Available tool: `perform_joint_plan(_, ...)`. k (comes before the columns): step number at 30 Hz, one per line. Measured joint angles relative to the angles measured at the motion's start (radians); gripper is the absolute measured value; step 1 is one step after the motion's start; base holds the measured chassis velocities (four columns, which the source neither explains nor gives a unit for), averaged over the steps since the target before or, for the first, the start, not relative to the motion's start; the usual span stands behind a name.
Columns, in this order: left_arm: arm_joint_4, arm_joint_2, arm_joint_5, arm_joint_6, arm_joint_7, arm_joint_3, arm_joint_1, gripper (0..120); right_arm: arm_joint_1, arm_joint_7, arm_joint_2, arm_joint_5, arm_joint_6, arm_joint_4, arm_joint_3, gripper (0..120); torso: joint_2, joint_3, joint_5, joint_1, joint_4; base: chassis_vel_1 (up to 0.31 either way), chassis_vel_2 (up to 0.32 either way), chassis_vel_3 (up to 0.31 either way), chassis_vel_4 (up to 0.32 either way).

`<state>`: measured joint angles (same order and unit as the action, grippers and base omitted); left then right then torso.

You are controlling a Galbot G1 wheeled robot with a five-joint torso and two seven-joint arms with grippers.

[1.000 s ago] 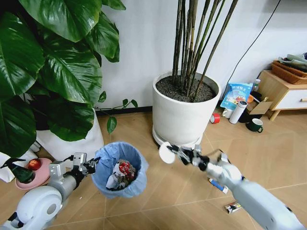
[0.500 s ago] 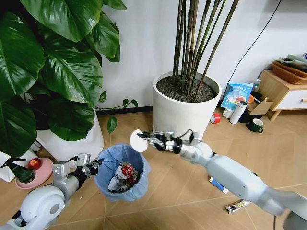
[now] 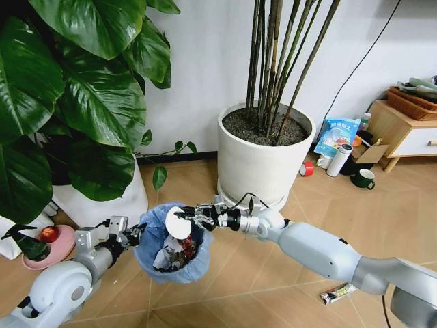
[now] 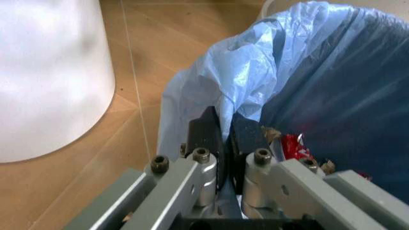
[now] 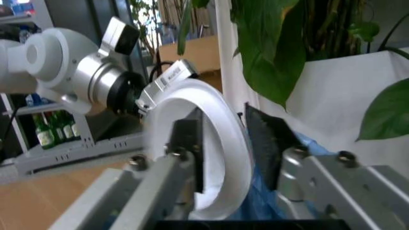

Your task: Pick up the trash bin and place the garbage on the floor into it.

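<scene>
The trash bin [image 3: 148, 254], dark and lined with a light-blue bag, hangs just above the floor [image 3: 239, 297]. My left gripper [image 3: 131, 234] is shut on its near rim; the left wrist view shows the fingers [image 4: 206, 132] pinching the bag's fold [image 4: 243, 81]. A crushed red can [image 3: 184, 244] and white tissues [image 3: 162, 260] lie inside the bin. My right gripper [image 3: 188, 217] is opening around a white round lid [image 3: 179, 225], held over the bin's opening. In the right wrist view the lid [image 5: 221, 143] sits between the fingers. A small tube [image 3: 332, 294] lies on the floor at the right.
A large white planter [image 3: 259, 167] with bamboo stands behind the bin, and a leafy plant's white pot [image 3: 102, 201] is at the left. A pink dish [image 3: 53, 249] with a spray bottle sits by my left arm. A blue bag [image 3: 336, 135], bottle, mug [image 3: 362, 179] and wooden cabinet [image 3: 403, 133] are at the far right.
My right gripper has carried the white lid leftward, from in front of the bamboo planter to above the bin's opening. The left gripper still holds the bin in about the same place.
</scene>
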<state>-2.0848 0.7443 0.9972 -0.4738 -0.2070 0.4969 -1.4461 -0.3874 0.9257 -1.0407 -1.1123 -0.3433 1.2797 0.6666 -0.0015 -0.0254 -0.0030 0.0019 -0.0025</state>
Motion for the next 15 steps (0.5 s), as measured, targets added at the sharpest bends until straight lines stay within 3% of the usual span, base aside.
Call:
perform_joint_plan(4,0.0,0.001,0.001,-0.001,-0.002,-0.001,0.002,0,0.004,-0.001,0.004,0.004,0.002,0.0,0.001,32,0.0,0.0,-0.0001,0.0,0.0001,0.0,0.0,0.0,0.0)
perform_joint_plan(6,0.0,0.001,0.005,-0.002,-0.004,0.006,0.002,0,0.014,-0.002,0.023,0.015,0.003,0.001,0.008,49,0.0,0.0,-0.0001,0.0,0.0004,0.0,0.0,0.0,0.0)
perform_joint_plan(12,-0.003,-0.001,0.01,-0.003,-0.005,0.024,-0.004,0,0.016,0.002,0.05,0.031,0.003,0.007,0.018,66,0.0,0.0,0.0,0.0,0.0002,0.0,0.0,0.0,0.0)
perform_joint_plan(15,-0.008,0.001,0.01,-0.003,-0.006,0.027,-0.006,0,0.015,0.008,0.069,0.038,0.003,0.013,0.025,81,0.0,0.0,0.0,0.0,0.0002,0.0,0.0,0.0,0.0)
